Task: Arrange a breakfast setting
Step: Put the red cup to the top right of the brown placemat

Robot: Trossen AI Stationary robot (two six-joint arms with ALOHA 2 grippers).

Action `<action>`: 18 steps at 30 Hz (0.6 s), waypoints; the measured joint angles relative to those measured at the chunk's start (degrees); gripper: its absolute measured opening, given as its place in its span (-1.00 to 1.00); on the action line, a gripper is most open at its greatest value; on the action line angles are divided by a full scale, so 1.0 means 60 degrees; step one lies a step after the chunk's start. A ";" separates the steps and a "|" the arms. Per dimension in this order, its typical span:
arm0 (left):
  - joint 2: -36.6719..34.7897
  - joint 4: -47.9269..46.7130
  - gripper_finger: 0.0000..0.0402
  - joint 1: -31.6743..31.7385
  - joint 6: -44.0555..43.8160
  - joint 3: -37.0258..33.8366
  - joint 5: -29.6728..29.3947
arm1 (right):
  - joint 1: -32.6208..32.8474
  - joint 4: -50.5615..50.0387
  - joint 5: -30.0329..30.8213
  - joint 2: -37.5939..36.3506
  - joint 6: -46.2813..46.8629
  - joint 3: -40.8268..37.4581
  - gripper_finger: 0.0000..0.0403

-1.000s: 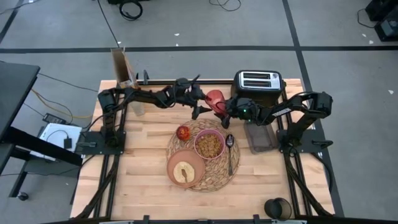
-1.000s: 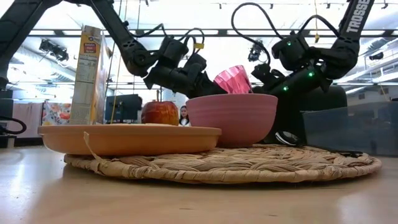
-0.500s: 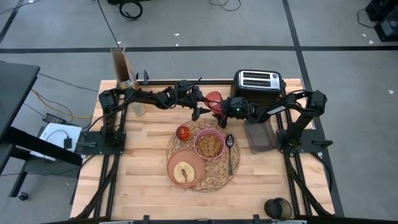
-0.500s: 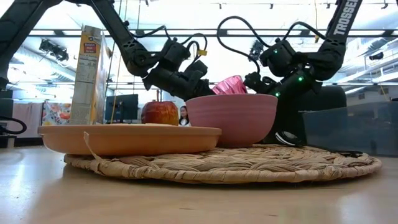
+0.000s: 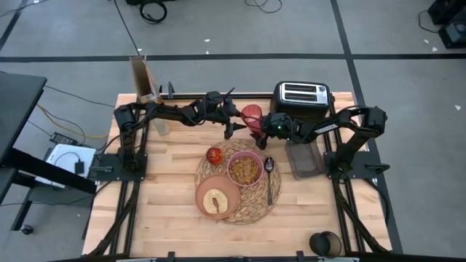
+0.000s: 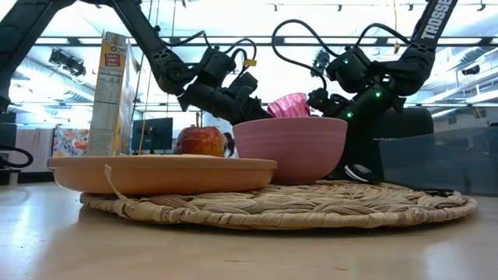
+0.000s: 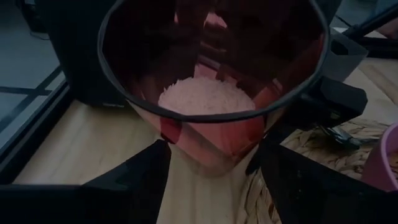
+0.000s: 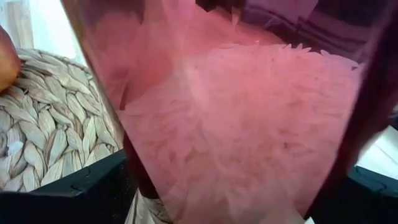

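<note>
Both arms reached inward behind the placemat point(image 5: 237, 180); the left gripper point(image 5: 231, 121) and right gripper point(image 5: 261, 129), fingers spread, flanked the translucent pinkish-red tumbler point(image 5: 251, 116), tilted; grip unclear.

Our left arm reached in from its side and our right arm from the other. The two met near the back middle of the worktop. Our left gripper point(image 5: 234, 122) had its fingers point(image 7: 134, 180) spread. Our right gripper point(image 5: 261, 125) had its fingers point(image 8: 81, 186) wide apart too.
</note>
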 joint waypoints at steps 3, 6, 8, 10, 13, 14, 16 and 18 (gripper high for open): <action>-0.0025 -0.0155 0.24 0.0063 0.0092 0.0001 0.0009 | 0.0000 -0.0081 -0.0056 0.0000 -0.0081 0.0008 0.95; -0.0042 -0.0400 0.24 0.0102 0.0253 0.0018 -0.0002 | 0.0000 -0.0365 -0.0246 0.0000 -0.0243 0.0011 0.95; -0.0042 -0.0460 0.24 0.0111 0.0222 0.0018 -0.0049 | 0.0018 -0.0613 -0.0272 0.0004 -0.0311 0.0011 0.95; -0.0046 -0.0414 0.24 0.0135 0.0293 0.0018 -0.0072 | 0.0022 -0.0704 -0.0288 0.0004 -0.0325 0.0009 0.95; -0.0049 -0.0418 0.24 0.0135 0.0370 0.0018 -0.0082 | 0.0026 -0.0788 -0.0301 -0.0104 -0.0512 0.0007 0.95; -0.0049 -0.0411 0.24 0.0135 0.0375 0.0018 -0.0078 | 0.0026 -0.0823 -0.0291 -0.0181 -0.0581 0.0007 0.95; -0.0052 -0.0408 0.24 0.0131 0.0381 0.0018 -0.0062 | -0.0016 -0.0926 -0.0286 -0.0373 -0.0691 0.0008 0.95; -0.0053 -0.0400 0.24 0.0124 0.0382 0.0018 -0.0034 | -0.0075 -0.1179 -0.0306 -0.0588 -0.0697 0.0011 0.95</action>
